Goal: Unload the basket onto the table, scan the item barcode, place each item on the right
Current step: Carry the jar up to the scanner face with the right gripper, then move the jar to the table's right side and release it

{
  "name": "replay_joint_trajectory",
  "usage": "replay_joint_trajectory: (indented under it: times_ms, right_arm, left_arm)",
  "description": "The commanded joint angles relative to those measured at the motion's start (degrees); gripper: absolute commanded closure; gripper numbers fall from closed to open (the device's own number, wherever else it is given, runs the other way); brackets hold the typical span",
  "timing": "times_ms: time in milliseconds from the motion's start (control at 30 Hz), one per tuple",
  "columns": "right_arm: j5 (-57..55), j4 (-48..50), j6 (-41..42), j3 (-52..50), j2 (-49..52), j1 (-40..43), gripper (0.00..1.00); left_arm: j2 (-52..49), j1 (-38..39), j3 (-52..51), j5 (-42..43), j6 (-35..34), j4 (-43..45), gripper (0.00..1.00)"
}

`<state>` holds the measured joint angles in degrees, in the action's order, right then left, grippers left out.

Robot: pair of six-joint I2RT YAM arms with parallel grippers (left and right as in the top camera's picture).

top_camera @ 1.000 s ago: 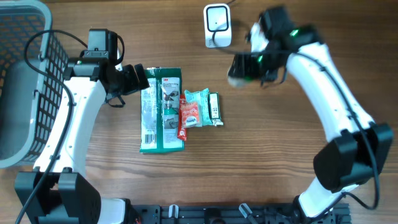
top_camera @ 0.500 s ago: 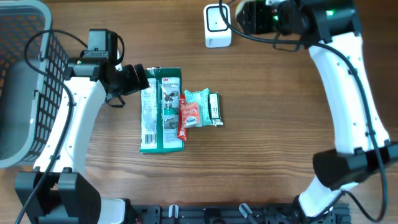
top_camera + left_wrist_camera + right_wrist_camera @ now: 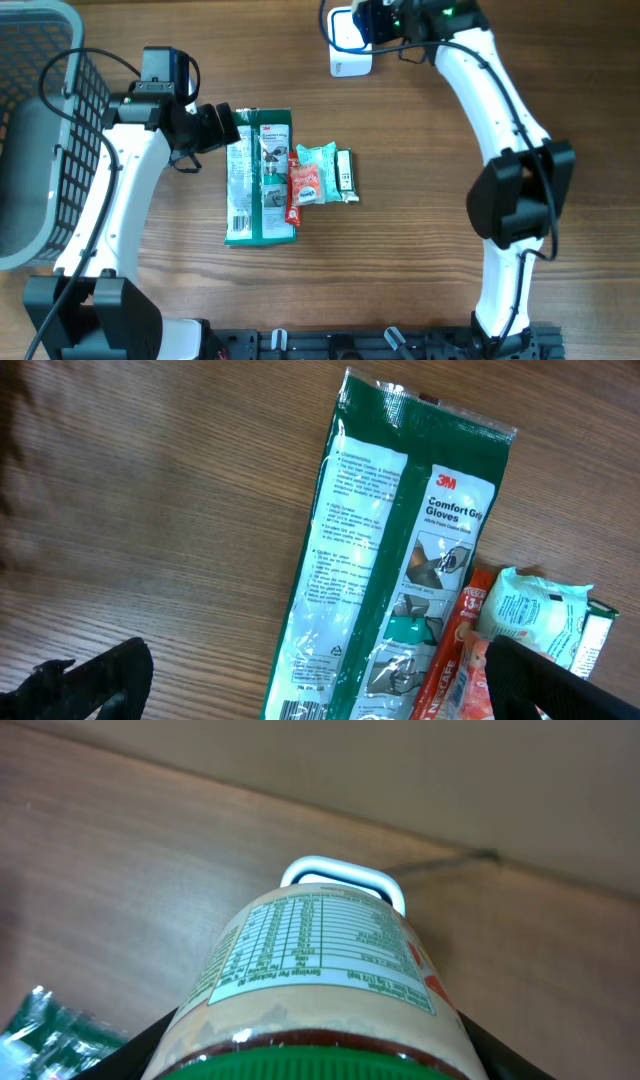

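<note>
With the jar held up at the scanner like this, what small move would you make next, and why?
Probably a slow wrist roll of the jar held in the right fingers. It sits just in front of the white scanner, but the side in view shows only the nutrition panel. No barcode is visible, so it may not face the scanner.
</note>
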<state>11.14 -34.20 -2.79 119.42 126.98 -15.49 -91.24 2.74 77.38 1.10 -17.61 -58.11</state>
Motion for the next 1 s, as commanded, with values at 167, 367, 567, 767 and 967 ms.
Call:
replay_joint_trajectory:
  times_ms: [167,367,567,767,967]
  right_arm:
    - [-8.6,13.6,-3.1,1.0,3.5,-3.6,0.95]
    - [-8.6,20.1,-3.0,1.0,7.8,-4.6,0.96]
    - [-11.8,24.6,1.7,1.0,12.3,-4.2,0.96]
    - [-11.8,27.7,1.3,1.0,12.6,-4.2,0.94]
    - [-11.7,27.6,1.5,1.1,11.9,-3.9,0.95]
  left_arm:
    - [-0.1,0.1,0.5,-0.7,0.9,0.0,0.00]
    - [-0.1,0.1,0.5,-0.7,0.9,0.0,0.00]
    - [-0.1,0.1,0.5,-0.7,0.9,0.0,0.00]
    - [-0.1,0.1,0.5,-0.7,0.9,0.0,0.00]
    - [-0.1,0.1,0.5,-0.7,0.9,0.0,0.00]
